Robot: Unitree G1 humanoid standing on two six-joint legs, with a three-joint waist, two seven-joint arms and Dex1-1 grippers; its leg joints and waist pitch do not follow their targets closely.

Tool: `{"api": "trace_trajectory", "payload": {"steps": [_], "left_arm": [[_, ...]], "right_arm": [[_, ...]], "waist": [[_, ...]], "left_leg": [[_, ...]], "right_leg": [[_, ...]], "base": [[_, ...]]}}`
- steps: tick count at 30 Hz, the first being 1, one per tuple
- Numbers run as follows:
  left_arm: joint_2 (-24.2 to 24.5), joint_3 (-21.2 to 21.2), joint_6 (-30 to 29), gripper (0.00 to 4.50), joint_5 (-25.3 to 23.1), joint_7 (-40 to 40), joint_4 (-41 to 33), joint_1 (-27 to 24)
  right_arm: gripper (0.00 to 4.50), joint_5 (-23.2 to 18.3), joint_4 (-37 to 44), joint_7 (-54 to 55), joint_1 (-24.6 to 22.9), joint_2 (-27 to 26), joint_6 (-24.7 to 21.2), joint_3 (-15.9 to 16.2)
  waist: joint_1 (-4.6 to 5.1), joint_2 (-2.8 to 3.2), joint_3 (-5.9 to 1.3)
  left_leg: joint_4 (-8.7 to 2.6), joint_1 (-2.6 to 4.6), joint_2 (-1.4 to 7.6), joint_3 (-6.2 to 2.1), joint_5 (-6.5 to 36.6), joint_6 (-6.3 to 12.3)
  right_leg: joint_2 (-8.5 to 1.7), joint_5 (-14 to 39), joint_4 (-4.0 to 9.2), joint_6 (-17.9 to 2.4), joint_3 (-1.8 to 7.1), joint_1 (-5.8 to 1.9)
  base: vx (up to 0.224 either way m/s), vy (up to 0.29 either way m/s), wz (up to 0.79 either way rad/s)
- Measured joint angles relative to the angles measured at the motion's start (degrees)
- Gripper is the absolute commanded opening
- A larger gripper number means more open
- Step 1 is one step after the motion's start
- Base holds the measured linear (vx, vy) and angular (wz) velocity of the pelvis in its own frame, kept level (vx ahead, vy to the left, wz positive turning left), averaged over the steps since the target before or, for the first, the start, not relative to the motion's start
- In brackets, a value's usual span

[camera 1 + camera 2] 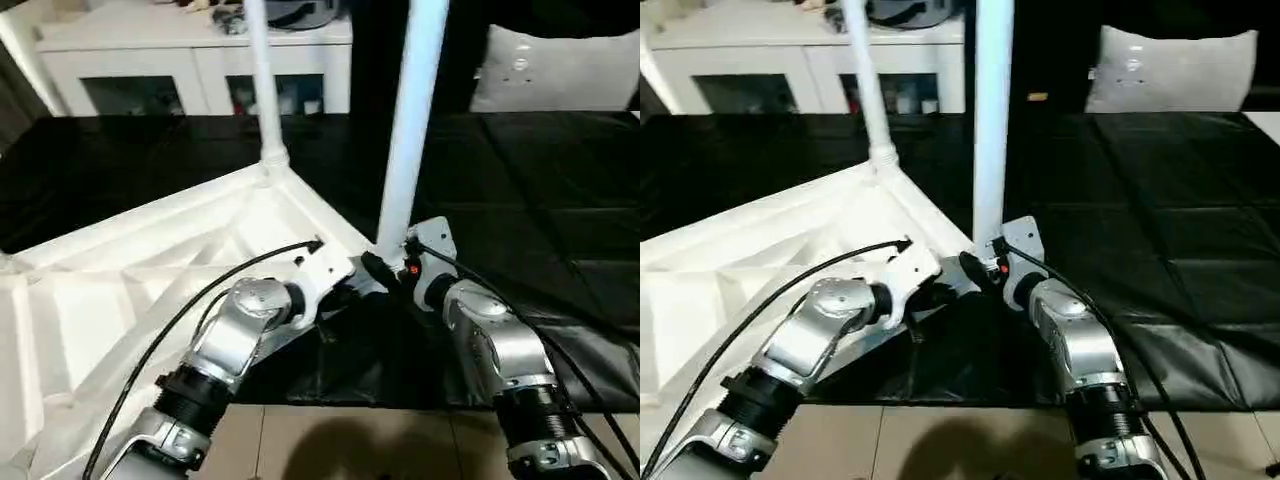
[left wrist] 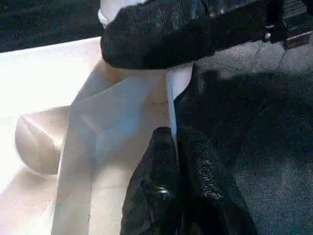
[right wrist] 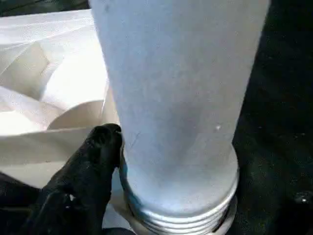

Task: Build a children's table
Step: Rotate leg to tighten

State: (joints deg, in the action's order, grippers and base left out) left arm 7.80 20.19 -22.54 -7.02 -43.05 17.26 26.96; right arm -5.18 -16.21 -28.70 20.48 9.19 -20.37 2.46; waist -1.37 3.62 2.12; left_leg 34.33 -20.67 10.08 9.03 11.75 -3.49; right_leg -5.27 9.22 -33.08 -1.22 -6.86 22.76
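Where near leg (image 1: 410, 120) meets socket, right gripper (image 1: 385, 272) hides joint.

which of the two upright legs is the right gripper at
The nearer, thicker-looking leg at the tabletop's near corner; the right gripper is at its base. The other leg stands farther back.

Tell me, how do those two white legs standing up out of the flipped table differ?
The near leg stands at the tabletop corner closest to the robot; the far leg rises from the corner behind it. The right end effector sits at the near leg's base, while nothing touches the far leg. The near leg's threaded end shows above its socket; the far leg's base meets a collar at its corner. Both are long white tubes, roughly upright.
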Motion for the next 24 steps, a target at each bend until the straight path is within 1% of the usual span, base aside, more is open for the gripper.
{"api": "trace_trajectory", "payload": {"steps": [2,3,4,6,7,9,10,13,15,18,20,24], "left_arm": [[0.68,0.34,0.82,0.0,0.02,-0.33,0.12,0.3],[1.44,0.45,2.04,0.0,-0.03,-0.99,0.75,0.49],[2.12,0.61,3.69,0.0,0.05,-2.05,1.3,0.54],[3.16,0.62,5.22,0.0,0.03,-3.22,1.64,0.59],[4.02,0.79,6.41,0.0,0.07,-4.48,2.1,0.84],[5.61,1.12,8.52,0.0,0.59,-6.94,2.63,1.0],[6.7,1.12,9.85,0.0,0.71,-8.16,3.02,1.11],[8.48,1.27,12.84,0.0,1.49,-11.5,4.31,1.49],[9.0,1.5,14.51,0.0,2.29,-13.61,4.88,1.49],[10.29,2.27,16.98,0.0,3.96,-18.43,5.22,1.41],[11.47,3.24,19.02,0.0,4.68,-21.73,5.26,1.4],[12.97,3.92,21.69,0.0,5.67,-26.41,5.59,1.38]], "right_arm": [[3.93,-0.4,0.43,-2.19,-0.8,1.23,0.95,0.15],[4.19,-0.98,0.85,-3.5,-1.32,2.32,1.26,0.09],[4.27,-1.61,1.59,-5.59,-2.11,3.41,1.7,0.15],[4.36,-1.98,1.94,-7.65,-2.9,4.34,2.51,0.19],[4.44,-2.08,2.1,-9.71,-3.25,5.95,3.69,0.47],[4.44,-3.36,3.01,-15.22,-4.39,9.99,5.57,0.96],[4.44,-4.05,3.68,-18.03,-4.71,11.91,5.81,0.93],[4.44,-4.94,4.6,-22.83,-4.75,14.55,6.22,0.92],[4.44,-5.73,4.63,-25.43,-4.75,16.05,6.64,0.99],[4.44,-6.37,4.76,-30.81,-4.72,19.16,7.47,2.42],[4.44,-6.41,4.79,-34.99,-4.72,21.38,8.34,4.19],[4.44,-5.32,4.65,-38.36,-4.44,22.65,11.38,6.39]], "waist": [[-0.44,0.01,0.0],[-0.67,0.04,0.0],[-0.87,0.13,0.0],[-0.85,0.18,0.01],[-0.86,0.26,0.02],[-1.17,0.29,0.01],[-1.15,0.29,0.01],[-0.96,0.32,-0.01],[-1.13,0.33,-0.02],[-1.73,0.32,-0.02],[-2.31,0.32,-0.02],[-2.73,0.32,-0.01]], "left_leg": [[-0.05,-0.07,0.03,-0.01,0.0,0.01],[-0.05,-0.1,0.04,-0.04,0.0,0.01],[-0.06,-0.14,0.05,-0.07,-0.01,0.01],[-0.06,-0.17,0.07,-0.07,-0.01,0.01],[-0.03,-0.21,0.06,-0.07,-0.01,0.01],[0.01,-0.26,0.03,-0.07,-0.01,0.02],[0.04,-0.28,0.03,-0.06,-0.01,0.03],[0.04,-0.26,0.03,-0.06,-0.02,0.04],[0.04,-0.26,0.03,-0.06,-0.02,0.04],[0.04,-0.28,0.04,-0.06,-0.02,0.06],[0.05,-0.29,0.04,-0.06,-0.06,0.13],[0.07,-0.29,0.04,-0.06,-0.06,0.12]], "right_leg": [[0.01,-0.02,-0.04,-0.01,-0.04,0.1],[0.02,-0.02,-0.05,0.0,-0.06,0.13],[0.03,-0.02,-0.05,0.01,-0.08,0.14],[0.05,-0.03,-0.06,-0.01,-0.09,0.17],[0.04,-0.05,-0.05,-0.02,-0.08,0.18],[0.01,-0.05,-0.03,-0.01,-0.06,0.16],[0.01,-0.05,-0.03,-0.01,-0.05,0.17],[0.01,-0.08,-0.03,-0.01,-0.06,0.16],[0.01,-0.08,-0.04,-0.01,-0.06,0.16],[0.01,-0.09,-0.03,-0.02,-0.06,0.16],[0.0,-0.12,-0.04,-0.07,-0.06,0.16],[0.0,-0.12,-0.06,-0.08,-0.06,0.16]], "base": [[0.0,0.0,0.0],[0.0,0.0,0.0],[0.0,0.0,0.0],[0.0,0.0,0.0],[0.0,0.0,0.0],[0.0,0.0,0.0],[0.0,0.0,0.0],[0.0,0.0,0.0],[0.0,0.0,0.0],[0.0,0.0,0.0],[0.0,0.0,0.0],[0.0,0.0,0.0]]}}
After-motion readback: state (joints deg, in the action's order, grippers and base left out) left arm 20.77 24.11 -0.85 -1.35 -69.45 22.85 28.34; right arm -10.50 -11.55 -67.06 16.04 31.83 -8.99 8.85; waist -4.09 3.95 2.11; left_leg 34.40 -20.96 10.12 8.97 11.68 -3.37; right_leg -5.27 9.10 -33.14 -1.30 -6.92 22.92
